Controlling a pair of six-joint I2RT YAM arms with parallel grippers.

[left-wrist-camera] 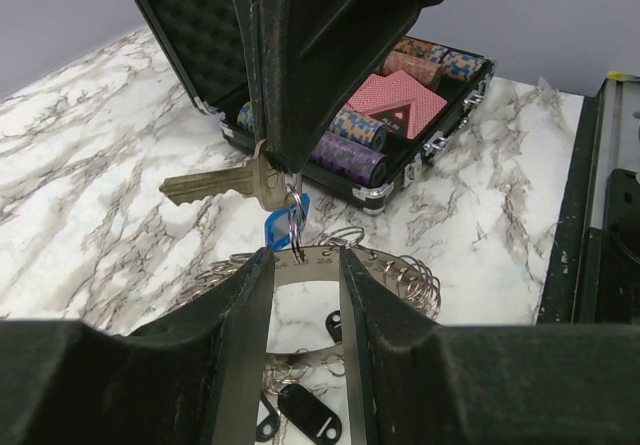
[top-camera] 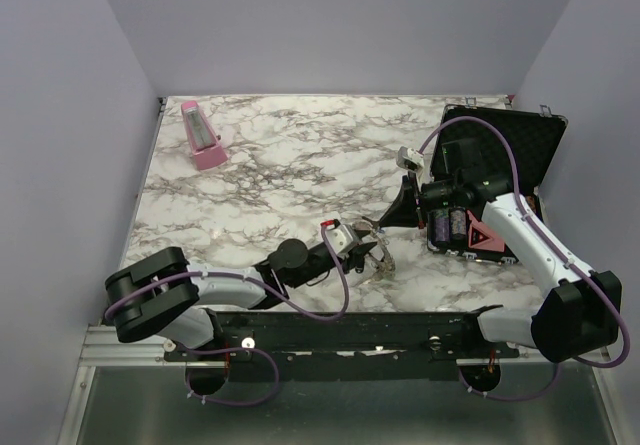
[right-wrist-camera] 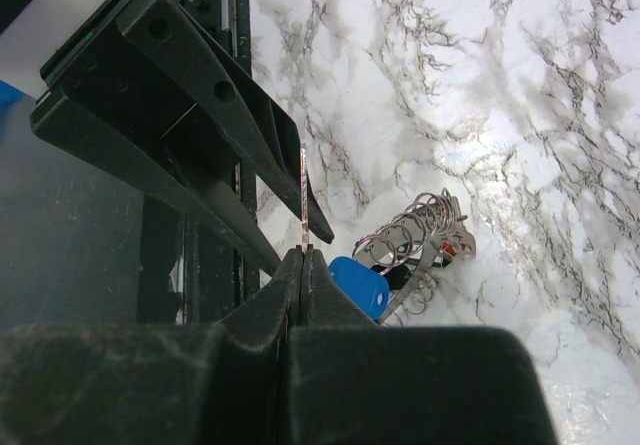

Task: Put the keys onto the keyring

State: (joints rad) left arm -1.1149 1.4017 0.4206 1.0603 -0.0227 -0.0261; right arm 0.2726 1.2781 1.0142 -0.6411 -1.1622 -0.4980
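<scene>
Where the white, grey-veined marble tabletop reaches its right edge, a black hard-shell case lies open, its foam-lined lid tilted back. Rows of round striped poker chips and a red deck of cards sit in its tray. Far off at the back left corner stands a pink wedge-shaped plastic object.

Both black arms reach toward the middle of the near half of the table, just left of the case. The left gripper sits well above the marble with its two fingers apart. The flat grey metal keyring with its toothed rim is up off the table right at those fingertips, its band showing in the gap between them. Whether the pads touch the band cannot be told. Many small wire loops hang along the ring's rim.

The right gripper reaches in from the right with its fingers pressed together on the head of a silver metal key. The key's blade sticks out sideways, level, above the ring. A blue plastic tag dangles from the key's head on a small split ring, just above the keyring's band.

Two black plastic tags hang from the ring, near the left fingers.
</scene>
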